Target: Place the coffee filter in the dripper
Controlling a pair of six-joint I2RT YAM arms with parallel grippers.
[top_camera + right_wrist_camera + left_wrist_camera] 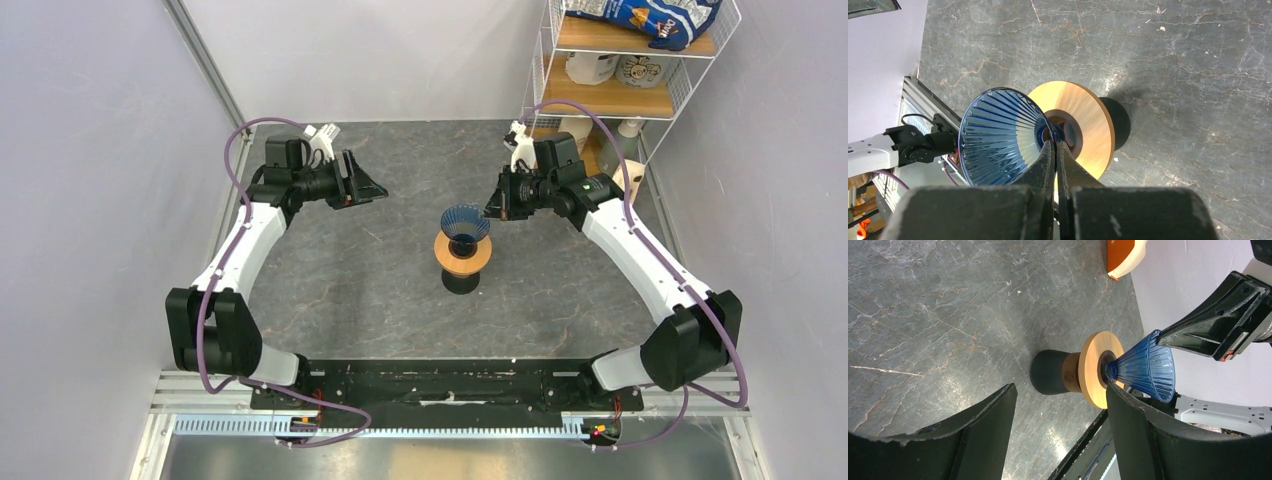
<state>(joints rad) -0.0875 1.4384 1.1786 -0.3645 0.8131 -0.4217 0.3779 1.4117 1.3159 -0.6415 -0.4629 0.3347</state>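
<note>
The dark-blue ribbed dripper [465, 221] sits foot-down in a flat orange ring [463, 254] on top of a dark vessel [461, 281] at the table's middle. My right gripper [493, 208] is shut on the dripper's rim at its right side. In the right wrist view the fingers [1055, 145] pinch the thin wall of the dripper [998, 135]. The left wrist view shows the dripper [1145, 367] with the right gripper's tip on its rim. My left gripper [376, 190] is open and empty, held above the table to the left. No coffee filter is in view.
A wire shelf [610, 95] with a snack bag, jars and bottles stands at the back right. A white bottle [519, 140] stands behind the right arm. An orange-and-white object [1124, 255] lies at the far edge. White walls enclose the table on three sides.
</note>
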